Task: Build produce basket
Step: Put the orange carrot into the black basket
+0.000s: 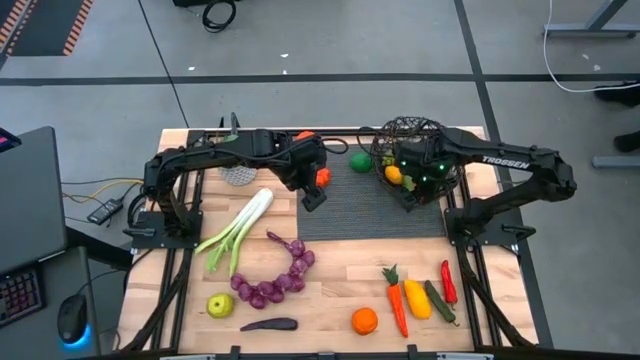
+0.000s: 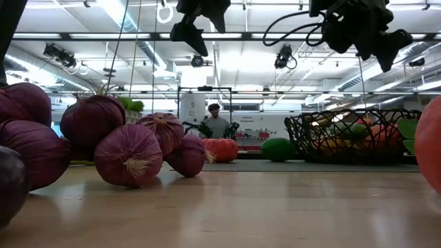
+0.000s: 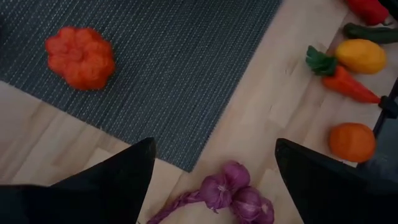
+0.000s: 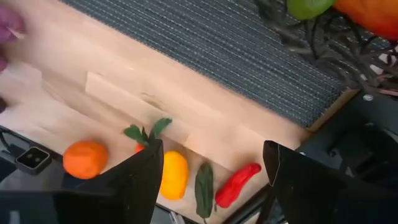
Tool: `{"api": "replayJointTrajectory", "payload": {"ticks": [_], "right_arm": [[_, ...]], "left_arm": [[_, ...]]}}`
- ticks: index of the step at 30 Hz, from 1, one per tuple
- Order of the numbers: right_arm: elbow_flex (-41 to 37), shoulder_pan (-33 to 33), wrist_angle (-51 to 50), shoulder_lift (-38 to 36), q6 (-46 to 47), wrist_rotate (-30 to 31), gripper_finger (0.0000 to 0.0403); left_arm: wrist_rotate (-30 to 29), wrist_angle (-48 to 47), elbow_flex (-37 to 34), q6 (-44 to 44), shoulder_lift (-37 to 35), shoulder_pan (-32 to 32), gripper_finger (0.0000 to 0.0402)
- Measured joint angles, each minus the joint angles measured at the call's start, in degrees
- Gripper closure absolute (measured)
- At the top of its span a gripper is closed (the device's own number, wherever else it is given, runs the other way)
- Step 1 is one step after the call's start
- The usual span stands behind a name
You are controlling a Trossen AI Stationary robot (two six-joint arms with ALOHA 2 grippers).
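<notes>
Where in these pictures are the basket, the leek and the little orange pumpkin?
basket [image 1: 408, 130]: high view, on its wire rim at the far side.
leek [image 1: 240, 226]: high view, on the middle of its pale stalk.
orange pumpkin [image 3: 81, 56]: left wrist view, on the middle of its ribbed top.

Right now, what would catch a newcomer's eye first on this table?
Probably the curving string of purple onions on the wood at front left, beside a long leek. At the back right, the right claw hangs open by the dark wire basket, which already holds fruit.

basket [image 4: 329, 37] cut off, contents [image 1: 394, 174] partly hidden
</notes>
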Motion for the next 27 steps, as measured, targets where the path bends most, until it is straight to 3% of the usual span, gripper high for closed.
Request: {"api": "replayJointTrajectory", "payload": {"ticks": [7,17,27], "right_arm": [[0.0,7.3,1.6,0.0,5.6,1.8,0.0125],[0.0,21.3,6.8,0.0,21.0,5.6,0.0125],[-1.8,33.1,11.1,0.0,33.2,6.2,0.011]], "left_arm": [[0.0,0.9,0.0,2.9,0.0,0.0,0.0065],[-0.1,11.2,0.0,2.9,0.0,0.0,0.0065],[-0.1,11.5,0.0,-0.1,0.0,-0.3,0.0065]]}}
